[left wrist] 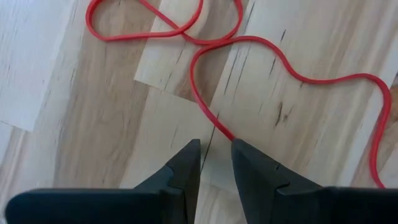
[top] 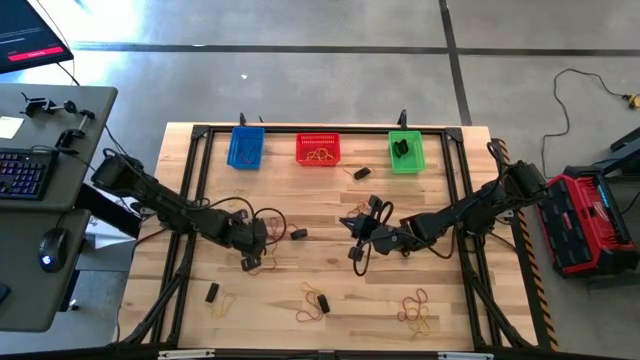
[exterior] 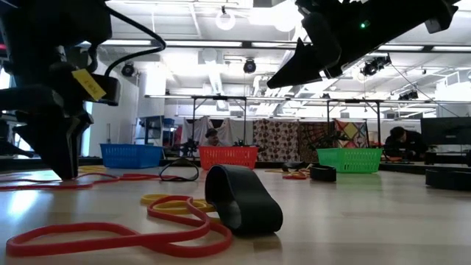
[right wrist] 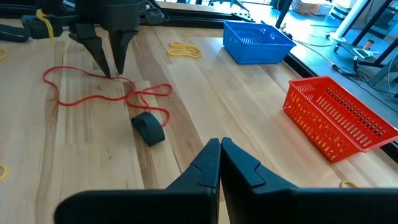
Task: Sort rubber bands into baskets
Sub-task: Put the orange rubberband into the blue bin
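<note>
Nearest the low camera lay a thick dark band (exterior: 243,199) on the wooden surface (top: 330,200), touching a red rubber band (exterior: 110,237). Left claw (left wrist: 216,152) stood tips-down, narrowly parted astride a long red loop (left wrist: 292,74), not gripping. Right claw (right wrist: 220,149) hovered closed, empty. Blue basket (top: 246,147), red basket (top: 318,149) and green basket (top: 406,151) lined the far edge.

My overhead camera looks down at a slant on the whole table (top: 330,250). My low one sits at tabletop level, facing the three baskets across it. The left wrist camera stares down, very close to the wood. The right wrist one looks across to the blue basket (right wrist: 256,41), sharing the red band (right wrist: 99,93).
</note>
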Robot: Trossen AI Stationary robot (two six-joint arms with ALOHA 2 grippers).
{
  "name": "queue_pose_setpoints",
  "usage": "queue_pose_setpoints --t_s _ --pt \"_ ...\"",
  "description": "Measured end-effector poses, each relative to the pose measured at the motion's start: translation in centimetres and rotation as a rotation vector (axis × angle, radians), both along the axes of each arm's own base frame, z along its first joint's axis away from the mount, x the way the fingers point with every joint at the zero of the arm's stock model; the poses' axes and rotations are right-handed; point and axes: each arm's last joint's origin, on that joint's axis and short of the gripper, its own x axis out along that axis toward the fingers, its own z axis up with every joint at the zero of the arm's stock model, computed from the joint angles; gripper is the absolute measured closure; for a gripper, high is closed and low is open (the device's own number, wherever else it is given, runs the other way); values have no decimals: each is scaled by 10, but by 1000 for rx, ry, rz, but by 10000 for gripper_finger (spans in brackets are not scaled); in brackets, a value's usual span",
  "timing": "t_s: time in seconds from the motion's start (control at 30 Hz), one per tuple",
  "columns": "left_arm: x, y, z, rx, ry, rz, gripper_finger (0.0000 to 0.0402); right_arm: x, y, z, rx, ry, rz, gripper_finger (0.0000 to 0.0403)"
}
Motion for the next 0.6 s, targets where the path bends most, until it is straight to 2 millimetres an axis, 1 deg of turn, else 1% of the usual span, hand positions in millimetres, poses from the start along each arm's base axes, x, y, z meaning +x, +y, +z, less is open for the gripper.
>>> queue_pose_setpoints --t_s 0.2,0.37,0.6 --pt "2 3 0 -11 -4 24 319 0 0 -1 14 -1 -7 403" --pt "3 3 0 -36 2 -12 322 0 0 -1 15 -2 -8 403" --pt "3 3 0 -46 -7 11 307 0 0 0 17 -3 -9 403"
